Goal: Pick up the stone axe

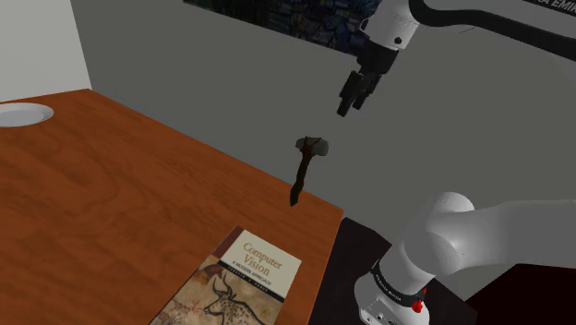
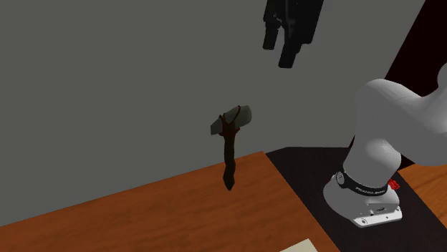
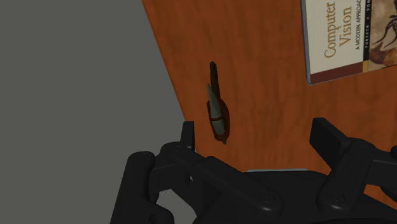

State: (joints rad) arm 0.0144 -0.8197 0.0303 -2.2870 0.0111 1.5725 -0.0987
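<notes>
Stone axe (image 1: 308,164) stands upright, handle tip on the wooden table's (image 1: 111,203) edge, centre of the shoulder view, with the gripper (image 1: 351,103) upper right, fingers apart and empty — judged rigid, top-heavy, easily toppled — best clasped across the dark handle below the head

Well below the fingers (image 3: 187,135), touching neither: stone axe (image 3: 217,111), upright, handle end down on the counter (image 1: 111,203), just beside its edge, head uppermost. Farther from the fingers than the axe, flat on the same counter: book (image 1: 242,277). Farthest from the fingers, at the counter's opposite corner: plate (image 1: 23,114).
</notes>
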